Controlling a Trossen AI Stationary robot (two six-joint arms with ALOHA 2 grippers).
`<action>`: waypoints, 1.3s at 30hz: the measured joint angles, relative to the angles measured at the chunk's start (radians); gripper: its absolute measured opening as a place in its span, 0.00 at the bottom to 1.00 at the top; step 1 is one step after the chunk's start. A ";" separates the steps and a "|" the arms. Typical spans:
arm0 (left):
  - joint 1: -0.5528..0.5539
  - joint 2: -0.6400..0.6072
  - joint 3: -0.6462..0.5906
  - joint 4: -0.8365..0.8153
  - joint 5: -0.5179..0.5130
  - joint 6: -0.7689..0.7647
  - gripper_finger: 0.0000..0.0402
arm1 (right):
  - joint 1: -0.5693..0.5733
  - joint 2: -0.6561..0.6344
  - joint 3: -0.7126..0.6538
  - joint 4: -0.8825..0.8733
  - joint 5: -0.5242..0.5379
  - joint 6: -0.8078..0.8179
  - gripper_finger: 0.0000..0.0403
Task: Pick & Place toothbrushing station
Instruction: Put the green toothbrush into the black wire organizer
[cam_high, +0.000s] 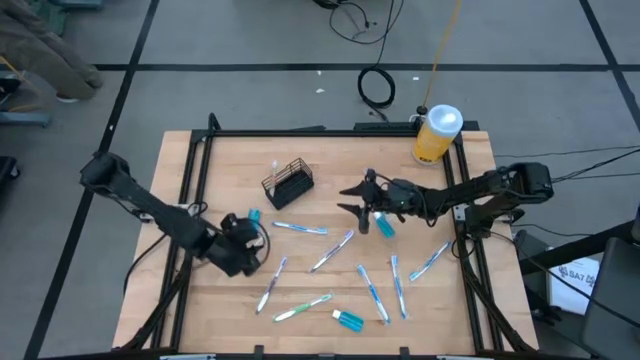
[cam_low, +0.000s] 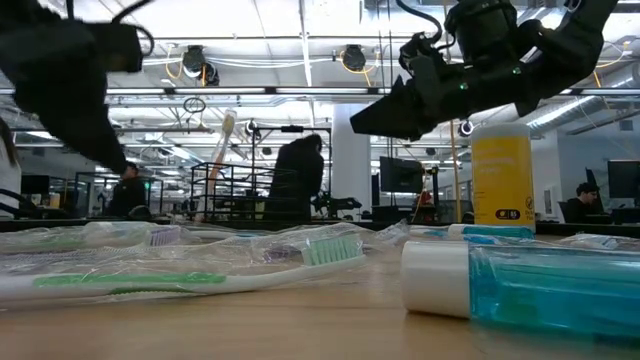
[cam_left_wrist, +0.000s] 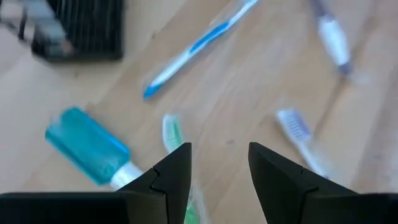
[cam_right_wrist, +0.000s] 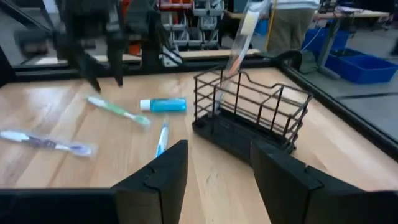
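right gripper (cam_high: 352, 199) fingers spread, empty, right of black wire-mesh rectangular caddy (cam_high: 288, 184) | left gripper (cam_high: 243, 241) fingers parted, empty, moving near-left | advice: lower onto wrapped green-handled toothbrush (cam_high: 301, 229), straddle handle squarely before clenching

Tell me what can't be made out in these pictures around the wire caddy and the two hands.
- Caddy, high view: too small to tell what the wrapped item standing in it is.
- Caddy, left wrist view: cut off by the picture's edge and blurred.
- Blue bottle, high view: partly covered by the right hand.
- Left hand, low view: only a dark blur, fingers unreadable.
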 joint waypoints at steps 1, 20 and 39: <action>0.000 0.024 0.000 0.000 -0.002 -0.026 0.41 | -0.002 0.000 0.000 0.001 0.000 0.000 0.42; 0.153 0.267 0.003 0.022 0.144 -0.137 0.37 | -0.041 0.000 0.000 0.044 0.000 0.000 0.43; 0.173 0.212 -0.002 0.090 0.097 -0.265 0.04 | -0.041 0.000 0.000 0.007 0.001 0.000 0.43</action>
